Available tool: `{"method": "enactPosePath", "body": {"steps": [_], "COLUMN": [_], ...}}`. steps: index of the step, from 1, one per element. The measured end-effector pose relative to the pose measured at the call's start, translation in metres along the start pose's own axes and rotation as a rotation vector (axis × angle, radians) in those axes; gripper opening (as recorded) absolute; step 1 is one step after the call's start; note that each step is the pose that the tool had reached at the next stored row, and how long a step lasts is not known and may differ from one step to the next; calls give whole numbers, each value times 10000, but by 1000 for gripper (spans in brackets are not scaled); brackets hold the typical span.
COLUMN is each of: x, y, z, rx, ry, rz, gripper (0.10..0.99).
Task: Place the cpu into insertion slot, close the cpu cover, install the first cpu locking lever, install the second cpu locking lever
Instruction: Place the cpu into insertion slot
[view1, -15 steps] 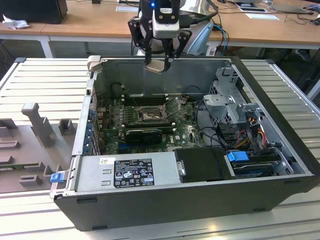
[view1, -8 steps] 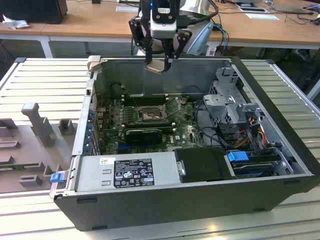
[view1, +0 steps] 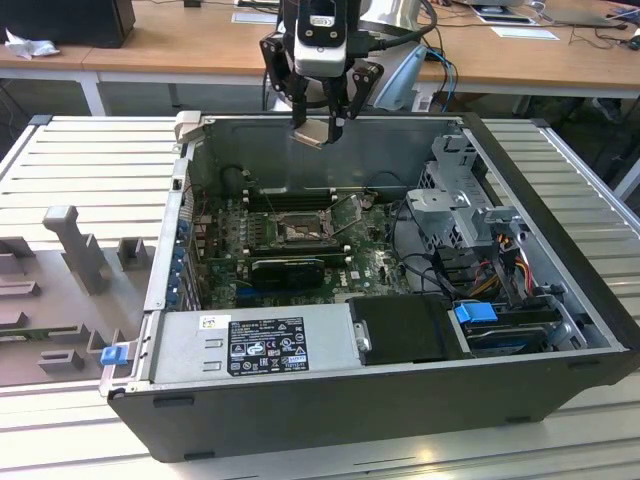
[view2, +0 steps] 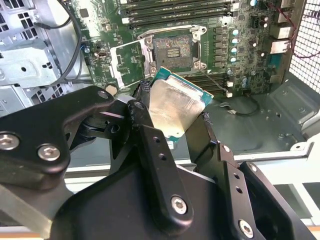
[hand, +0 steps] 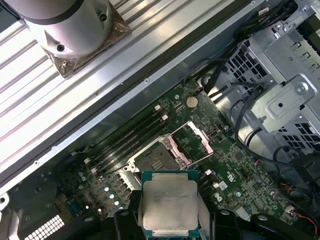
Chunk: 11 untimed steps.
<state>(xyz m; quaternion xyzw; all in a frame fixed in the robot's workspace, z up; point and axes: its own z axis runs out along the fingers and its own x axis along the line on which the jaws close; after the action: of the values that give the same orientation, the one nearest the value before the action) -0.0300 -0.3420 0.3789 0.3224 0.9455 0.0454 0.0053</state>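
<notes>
The pincer (view1: 318, 128) is gripping the cpu (view1: 312, 133) by two opposite edges, its black fingers (view2: 150, 145) clamped against the chip's sides so that the underside is staying clear for seating. In the upper middle of the exterior view the chip is hanging high above the open computer case (view1: 560, 300), near the case's far wall and well apart from the motherboard (view1: 370, 250) below. The case is lying on its side on the ribbed metal tabletop (view1: 90, 160), which is leaving the board facing upward and reachable from above. The insertion slot (view1: 298, 232) is sitting bare near the middle of that view, and the cpu cover (hand: 174, 148) is lying swung open beside it, so nothing is blocking the contact field. The chip's silvery top is facing up toward the wrist, with a green edge showing around it. In the exterior view it is hanging tilted rather than level. Being square, it is offering no real long axis, and its edges seem to be sitting turned out of line with the socket's.
</notes>
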Motion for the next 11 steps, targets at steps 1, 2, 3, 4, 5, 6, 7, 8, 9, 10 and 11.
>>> {"method": "enactPosePath", "body": {"steps": [1,2,3,4,5,6,7,8,9,10,11], "x": [0,0,0,0,0,0,0,0,0,0,0], "y": [0,0,0,0,0,0,0,0,0,0,0], "z": [0,1,0,0,1,1,1,1,1,1,1], "rx": [-2,-4,-4,-5,-7,-8,-8,-9,-10,-11,-12], "ry": [-5,-13,-19,-25,-29,-32,-36,-39,-45,-48,-51], "rz": [58,141,210,281,321,358,406,436,502,535,571], "gripper": [529,529,529,529,529,529,529,529,529,529,529]}}
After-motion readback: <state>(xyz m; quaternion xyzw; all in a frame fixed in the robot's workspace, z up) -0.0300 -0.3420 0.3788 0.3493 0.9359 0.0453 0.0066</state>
